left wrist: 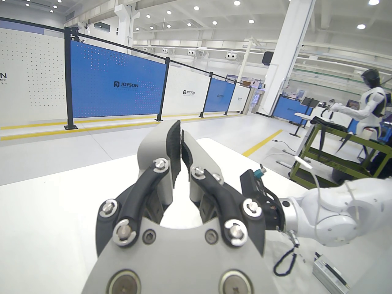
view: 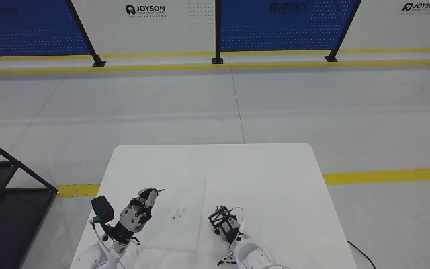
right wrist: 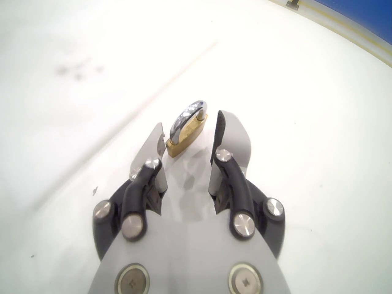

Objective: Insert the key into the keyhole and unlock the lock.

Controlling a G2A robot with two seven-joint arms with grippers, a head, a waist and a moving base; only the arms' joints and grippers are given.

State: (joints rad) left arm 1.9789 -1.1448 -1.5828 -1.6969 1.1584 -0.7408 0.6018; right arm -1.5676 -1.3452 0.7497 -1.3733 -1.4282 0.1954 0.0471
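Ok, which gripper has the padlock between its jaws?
The right gripper: its open jaws flank the brass padlock; the left gripper has its jaws shut, with no padlock there.

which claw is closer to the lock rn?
Right. Right claw is open with the lock between its fingertips; left claw is shut, off to the side.

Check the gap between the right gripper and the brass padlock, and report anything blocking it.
Nothing visible blocks it. The brass padlock with a silver shackle lies on the white table, right between the open fingertips of the right gripper.
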